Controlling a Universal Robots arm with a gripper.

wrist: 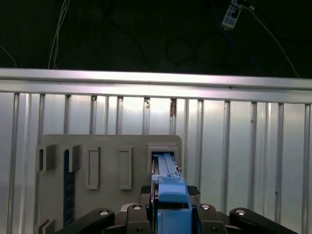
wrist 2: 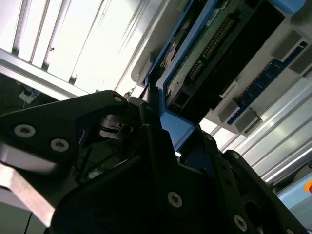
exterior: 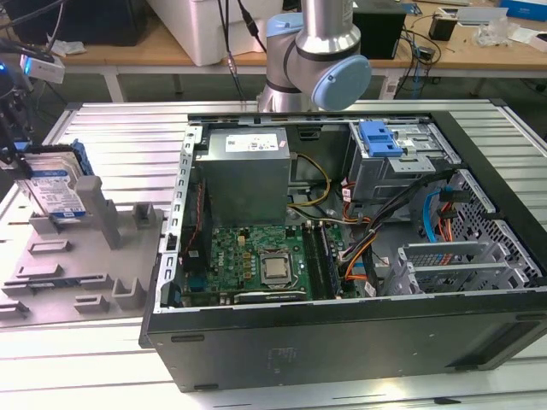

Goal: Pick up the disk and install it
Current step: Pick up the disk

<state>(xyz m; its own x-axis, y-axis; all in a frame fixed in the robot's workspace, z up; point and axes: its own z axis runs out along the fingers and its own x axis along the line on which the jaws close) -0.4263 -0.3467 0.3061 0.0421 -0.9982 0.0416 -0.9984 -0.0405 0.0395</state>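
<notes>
The disk [exterior: 53, 190], a silver drive with a white-and-blue label and a blue bracket, stands on edge in a slot of the grey fixture [exterior: 77, 256] at the exterior view's left. My gripper [exterior: 24, 162] comes down on its top edge. In the first wrist view the black fingers [wrist: 145, 194] press both sides of the disk's blue bracket [wrist: 170, 202], so the gripper [wrist: 170, 195] is shut on it. The second wrist view shows the disk's green circuit board [wrist 2: 209, 44] and blue bracket [wrist 2: 173, 124] just beyond the gripper [wrist 2: 175, 134].
An open computer case [exterior: 342, 342] lies on the ribbed metal table [exterior: 111, 128] at the exterior view's right. It holds a grey power-supply box [exterior: 248, 171], a motherboard [exterior: 256, 256] and a silver drive cage with a blue latch [exterior: 380, 137]. The arm's base [exterior: 308, 51] stands behind the case.
</notes>
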